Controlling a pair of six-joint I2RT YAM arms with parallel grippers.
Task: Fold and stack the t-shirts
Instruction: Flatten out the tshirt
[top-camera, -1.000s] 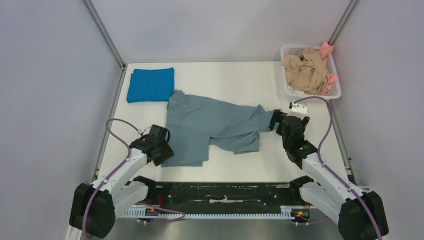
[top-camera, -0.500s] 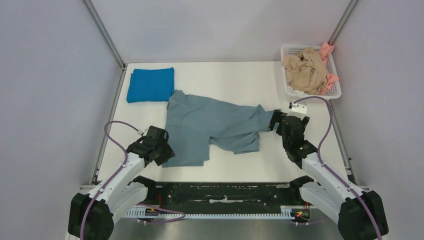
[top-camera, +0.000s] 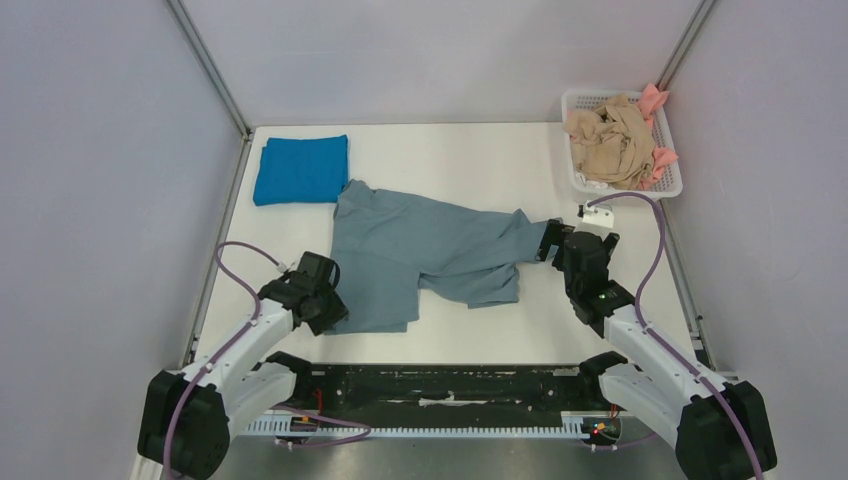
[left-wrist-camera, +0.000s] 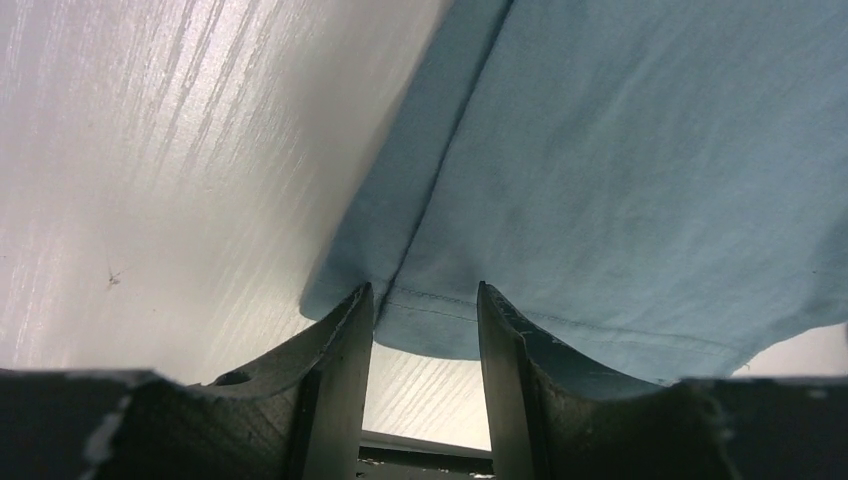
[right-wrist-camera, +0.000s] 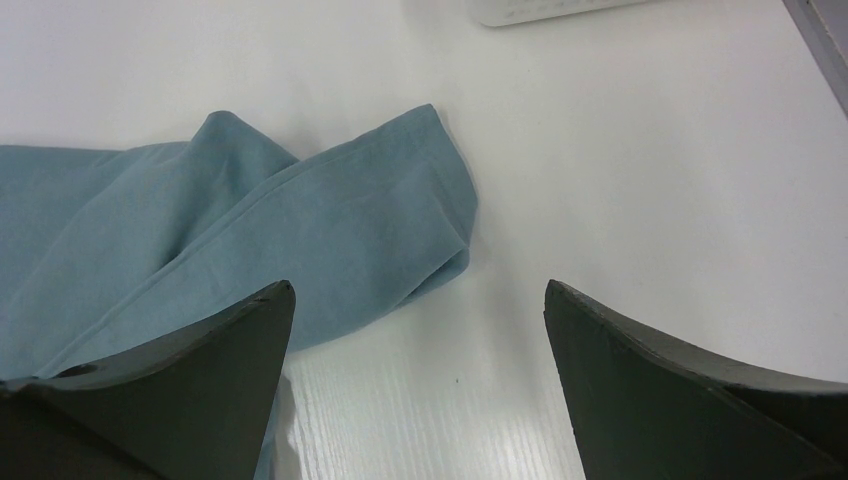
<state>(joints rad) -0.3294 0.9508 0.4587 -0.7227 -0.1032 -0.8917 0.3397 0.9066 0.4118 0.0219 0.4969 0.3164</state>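
The grey-blue shirt (top-camera: 430, 255) is spread out on the surface (top-camera: 470, 160), with the folded blue shirt (top-camera: 301, 169) just beside its far left corner. The left gripper (left-wrist-camera: 425, 300) is held narrowly open about the near hem corner, unclamped. The right gripper (right-wrist-camera: 417, 290) is spread wide and empty, facing the sleeve end.

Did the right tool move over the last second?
No. The right tool stays at the sleeve end of the grey-blue shirt, same gap to the white basket in the top view.
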